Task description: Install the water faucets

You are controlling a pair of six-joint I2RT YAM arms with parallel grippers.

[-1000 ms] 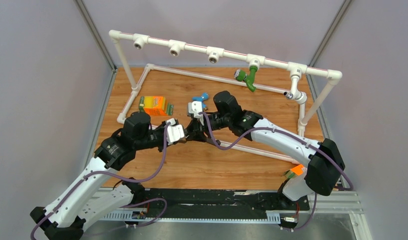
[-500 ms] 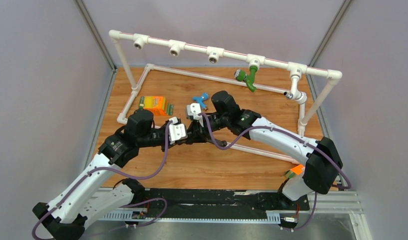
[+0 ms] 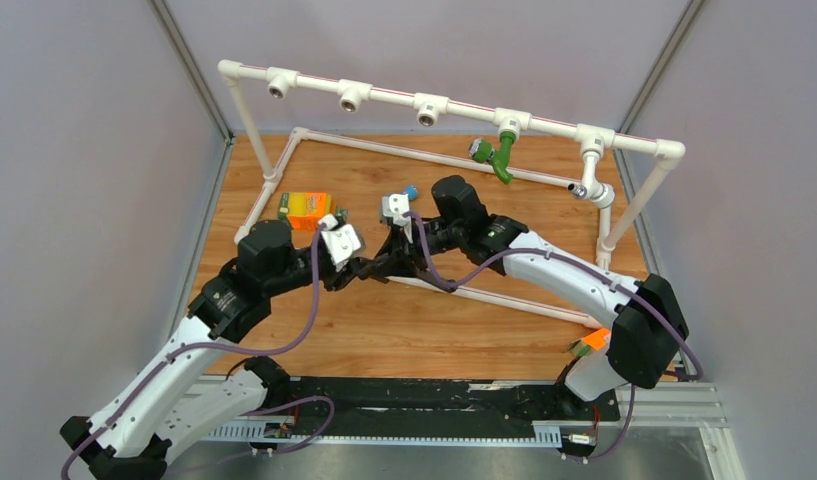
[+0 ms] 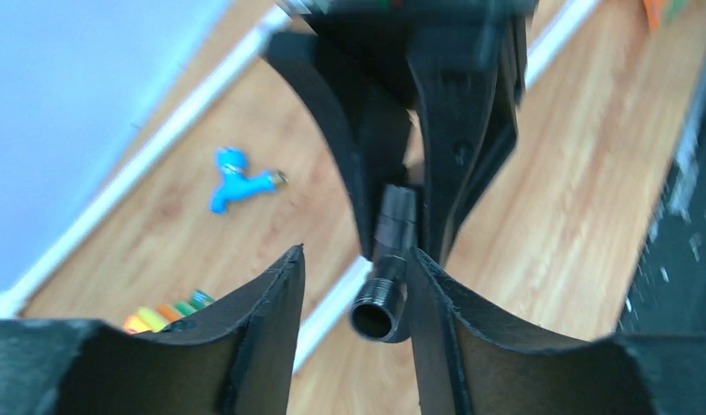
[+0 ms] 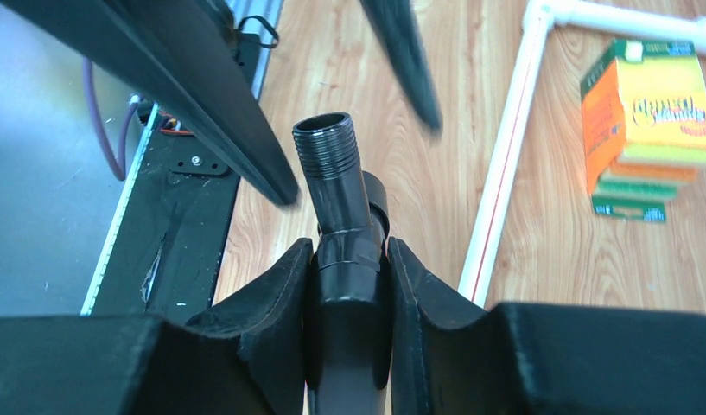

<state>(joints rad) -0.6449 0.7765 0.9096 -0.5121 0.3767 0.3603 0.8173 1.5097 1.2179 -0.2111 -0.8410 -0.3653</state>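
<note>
- Looks done: green faucet hanging from a socket on the white pipe frame, upper right of the top view, with the white-chrome faucet fitted just to its right.
- Left to fill: three bare tee sockets along the top bar, upper left of the top view.
- In the middle of the top view, above the counter: black faucet, clamped tight in the right hand, with the threaded end poking out toward the other arm.
- Left hand: fingers apart, one on each side of that threaded end, not squeezing it. Maybe brushing one finger, hard to tell.
- Blue faucet lying flat on the counter, left of middle in the left wrist view, not picked up yet.
- Orange box near the left side of the pipe frame, no part of the job.
- Best guess: two taps in, two to go, black one next.
</note>
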